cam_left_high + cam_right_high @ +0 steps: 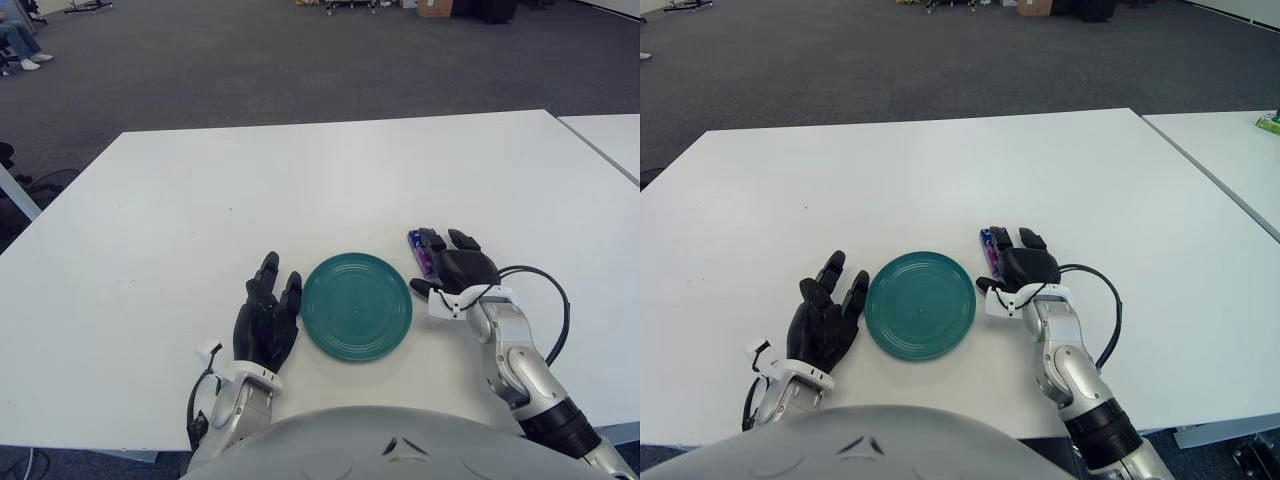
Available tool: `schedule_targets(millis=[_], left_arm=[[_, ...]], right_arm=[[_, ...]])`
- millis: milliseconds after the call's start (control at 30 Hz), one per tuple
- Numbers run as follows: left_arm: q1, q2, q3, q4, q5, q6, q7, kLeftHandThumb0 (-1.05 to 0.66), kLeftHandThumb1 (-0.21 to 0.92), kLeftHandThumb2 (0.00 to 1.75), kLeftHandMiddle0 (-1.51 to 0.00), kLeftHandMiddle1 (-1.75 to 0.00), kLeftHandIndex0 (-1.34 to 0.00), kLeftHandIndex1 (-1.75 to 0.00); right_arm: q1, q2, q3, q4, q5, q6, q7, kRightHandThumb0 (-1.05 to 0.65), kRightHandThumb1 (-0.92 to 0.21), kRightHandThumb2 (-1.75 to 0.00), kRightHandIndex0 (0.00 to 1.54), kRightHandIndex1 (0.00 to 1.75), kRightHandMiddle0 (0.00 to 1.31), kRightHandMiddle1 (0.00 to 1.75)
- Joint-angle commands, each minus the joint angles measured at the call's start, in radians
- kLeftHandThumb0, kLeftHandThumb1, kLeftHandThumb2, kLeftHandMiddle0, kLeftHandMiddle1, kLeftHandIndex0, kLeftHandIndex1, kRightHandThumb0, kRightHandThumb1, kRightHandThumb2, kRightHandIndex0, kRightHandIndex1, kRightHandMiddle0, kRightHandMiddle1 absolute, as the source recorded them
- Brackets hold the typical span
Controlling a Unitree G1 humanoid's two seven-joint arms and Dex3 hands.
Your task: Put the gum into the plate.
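Note:
A teal round plate (356,306) lies on the white table (300,180) just in front of me. The gum (419,249), a small purple and blue pack, lies flat on the table just right of the plate's far right rim. My right hand (440,262) is over the pack's near end, fingers stretched forward beside and partly over it, thumb pointing at the plate; the near end of the pack is hidden under it. The fingers are not closed around the gum. My left hand (268,310) shows just left of the plate, fingers spread, holding nothing.
A black cable (545,300) loops out from my right wrist over the table. A second white table (610,135) stands at the far right. Grey carpet lies beyond the far edge.

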Motion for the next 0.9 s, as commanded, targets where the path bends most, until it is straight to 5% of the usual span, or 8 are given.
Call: schedule_targets(millis=[0, 233, 633, 867], left_arm=[[0.007, -0.021, 0.01, 0.003, -0.009, -0.001, -0.006, -1.03, 0.92, 0.89, -0.05, -0.01, 0.0, -0.17], [0.01, -0.022, 0.007, 0.013, -0.003, -0.012, -0.016, -1.02, 0.92, 0.89, -0.06, -0.01, 0.0, -0.17], [0.024, -0.032, -0.007, 0.045, 0.004, -0.041, -0.039, -1.01, 0.92, 0.88, -0.06, -0.01, 0.0, -0.21], [0.046, -0.036, -0.035, 0.048, 0.015, -0.069, -0.041, -1.01, 0.92, 0.88, -0.07, -0.01, 0.0, -0.2]], right_arm=[[-0.004, -0.013, -0.007, 0.021, 0.011, -0.023, -0.034, -1.03, -0.92, -0.78, 0.08, 0.01, 0.01, 0.4], [-0.005, -0.02, -0.011, 0.061, 0.011, -0.033, -0.073, -1.04, -0.92, -0.77, 0.1, 0.01, 0.0, 0.45], [-0.057, 0.027, -0.008, 0.132, 0.004, 0.024, -0.1, -1.02, -0.92, -0.75, 0.04, 0.0, 0.0, 0.05], [-0.04, 0.076, -0.012, 0.104, 0.013, 0.091, -0.098, -1.0, -0.92, -0.7, 0.01, 0.0, 0.0, 0.0]])
